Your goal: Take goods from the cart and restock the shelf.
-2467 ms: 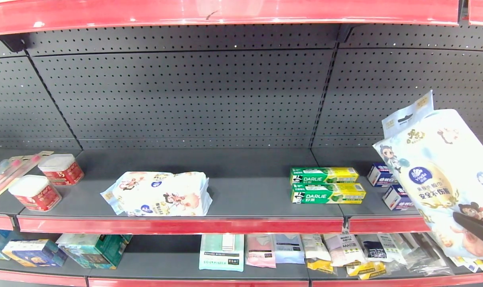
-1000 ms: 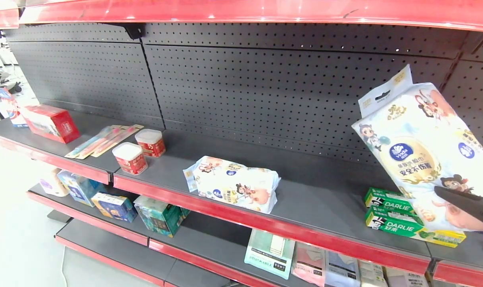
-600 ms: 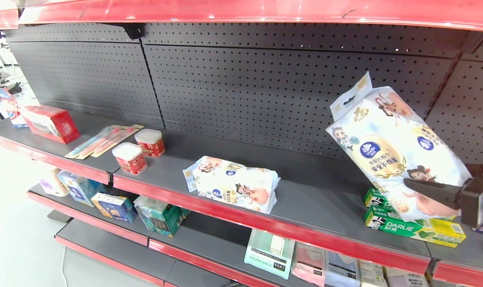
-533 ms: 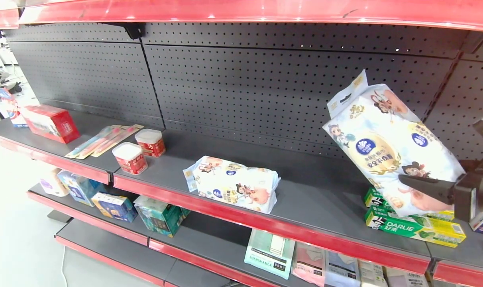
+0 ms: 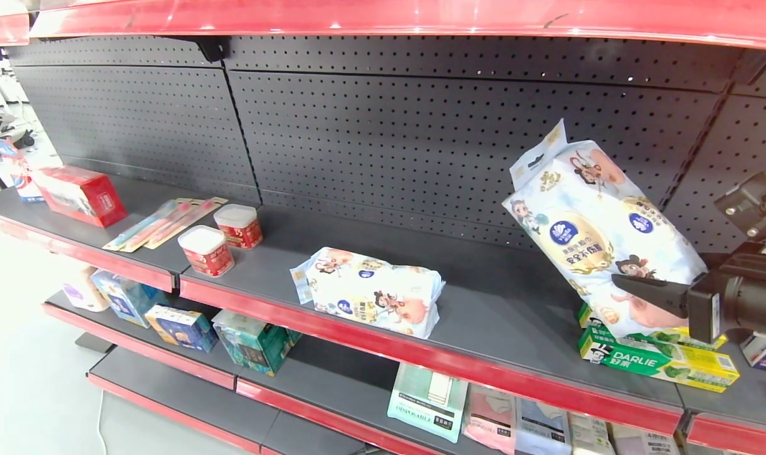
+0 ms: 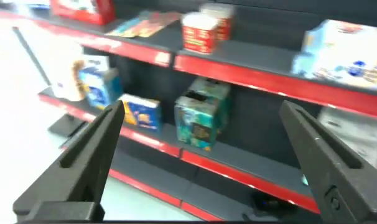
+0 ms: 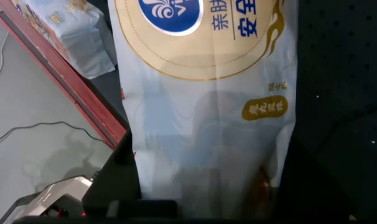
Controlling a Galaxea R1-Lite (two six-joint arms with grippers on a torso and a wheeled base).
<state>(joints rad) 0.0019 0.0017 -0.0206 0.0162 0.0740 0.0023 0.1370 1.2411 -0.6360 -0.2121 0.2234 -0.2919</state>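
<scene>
The tissue pack (image 5: pixel 601 234) has shifted left and slightly lower than half a second ago, and hangs tilted over the toothpaste boxes (image 5: pixel 658 363) on the shelf (image 5: pixel 503 316). The right fingers (image 5: pixel 650 294) are clamped on its lower end, with the arm coming in from the right. The left fingers (image 6: pixel 92 162) are spread apart, facing the lower shelves (image 6: pixel 251 168).
</scene>
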